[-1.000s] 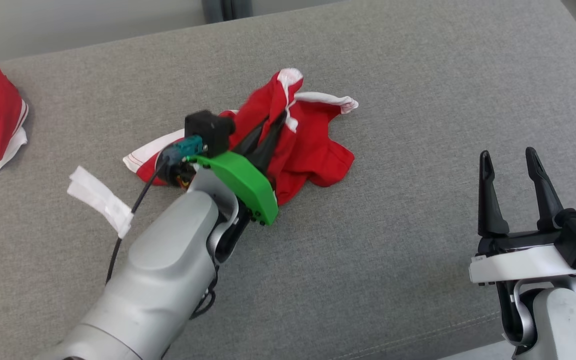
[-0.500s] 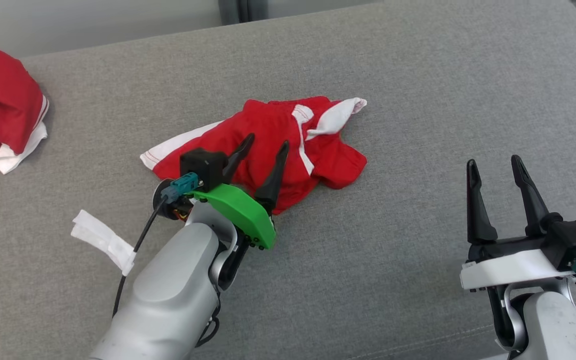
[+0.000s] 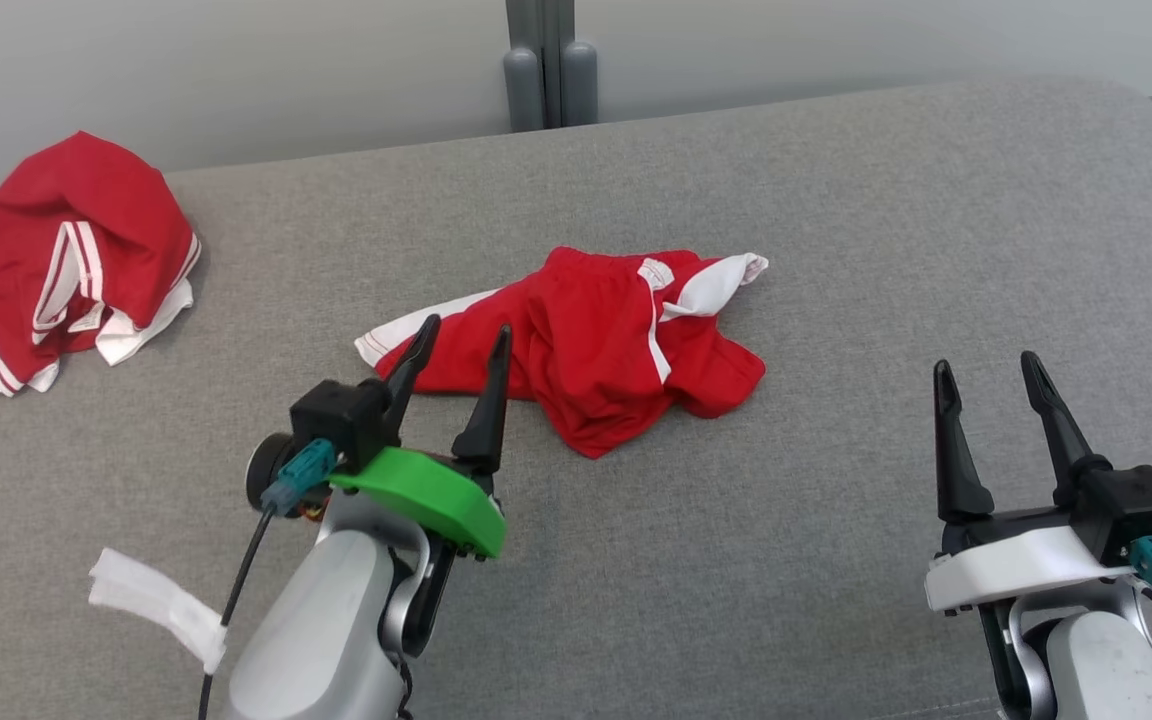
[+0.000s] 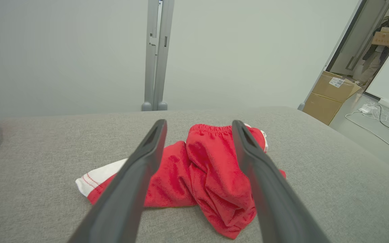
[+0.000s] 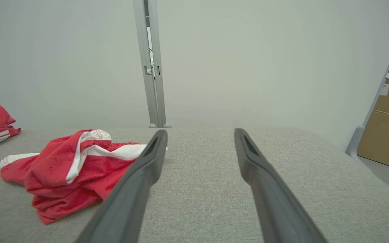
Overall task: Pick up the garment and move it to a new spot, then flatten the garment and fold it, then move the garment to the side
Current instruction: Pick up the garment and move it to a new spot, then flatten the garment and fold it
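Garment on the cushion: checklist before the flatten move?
1. Left hand open, empty: ok.
2. Right hand open, empty: ok.
3. Garment resting on the grey cushion, gripped by neither hand: ok.
4. Garment flat: not ok, crumpled and folded over itself.
5. Space around it to spread: ok; second red garment lies far to the left.
6. All hem corners findable: cannot tell, some are tucked under.

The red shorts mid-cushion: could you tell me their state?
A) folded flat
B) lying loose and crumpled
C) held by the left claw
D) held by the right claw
B: the red shorts lie bunched on the cushion, with left claw and right claw open and empty.
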Motion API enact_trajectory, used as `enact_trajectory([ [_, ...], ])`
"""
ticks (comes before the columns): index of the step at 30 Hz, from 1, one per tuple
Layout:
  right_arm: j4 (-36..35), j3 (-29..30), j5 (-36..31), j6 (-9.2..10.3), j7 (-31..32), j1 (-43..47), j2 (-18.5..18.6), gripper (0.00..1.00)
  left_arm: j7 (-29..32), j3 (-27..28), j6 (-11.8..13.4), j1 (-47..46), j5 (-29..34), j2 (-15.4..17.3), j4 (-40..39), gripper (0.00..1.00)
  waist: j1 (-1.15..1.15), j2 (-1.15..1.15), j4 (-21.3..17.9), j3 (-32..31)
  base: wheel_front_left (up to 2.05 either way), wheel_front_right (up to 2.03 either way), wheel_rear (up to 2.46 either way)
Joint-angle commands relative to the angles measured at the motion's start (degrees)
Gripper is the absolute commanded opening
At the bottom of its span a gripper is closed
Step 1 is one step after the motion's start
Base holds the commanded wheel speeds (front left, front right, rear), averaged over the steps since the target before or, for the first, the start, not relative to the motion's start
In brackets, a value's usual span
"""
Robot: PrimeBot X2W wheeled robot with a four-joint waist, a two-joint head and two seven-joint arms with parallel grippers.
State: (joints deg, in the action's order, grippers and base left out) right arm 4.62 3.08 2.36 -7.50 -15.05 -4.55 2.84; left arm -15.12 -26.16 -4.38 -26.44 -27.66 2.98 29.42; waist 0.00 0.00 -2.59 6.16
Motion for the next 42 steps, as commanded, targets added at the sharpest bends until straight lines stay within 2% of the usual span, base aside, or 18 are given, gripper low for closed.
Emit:
enact_trajectory([
  [1,0.3,0.1,-0.3,0.02,-0.2,1.1,0.1,1.0,0.0,1.6,0.6,2.8,1.5,0.4,-1.2,1.0,0.0,0.0,1.5,-2.4,0.0,0.0,0.0],
  [9,1.3,0.3,1.4,0.02,-0.2,4.1,0.1,1.0,0.0,10.4,2.5,15.3,6.4,0.3,-7.7,1.0,0.0,0.0,3.0,-4.7,0.0,0.0,0.0],
  [15,2.0,0.0,2.9,0.02,-0.2,6.1,0.1,1.0,-0.1,14.4,3.2,21.5,9.4,0.0,-11.2,1.0,0.0,0.0,3.9,-5.6,0.0,0.0,0.0],
  [23,3.7,-1.2,5.1,0.02,-0.2,7.1,0.1,1.0,-0.1,14.5,3.6,25.2,8.4,-0.1,-13.1,1.0,0.0,0.0,4.2,-6.1,0.0,0.0,0.0],
  [42,4.6,-1.3,5.4,0.02,-0.2,6.3,0.1,1.0,-0.1,13.9,4.1,24.0,7.7,-0.1,-12.2,1.0,0.0,0.0,4.1,-5.8,0.0,0.0,0.0],
])
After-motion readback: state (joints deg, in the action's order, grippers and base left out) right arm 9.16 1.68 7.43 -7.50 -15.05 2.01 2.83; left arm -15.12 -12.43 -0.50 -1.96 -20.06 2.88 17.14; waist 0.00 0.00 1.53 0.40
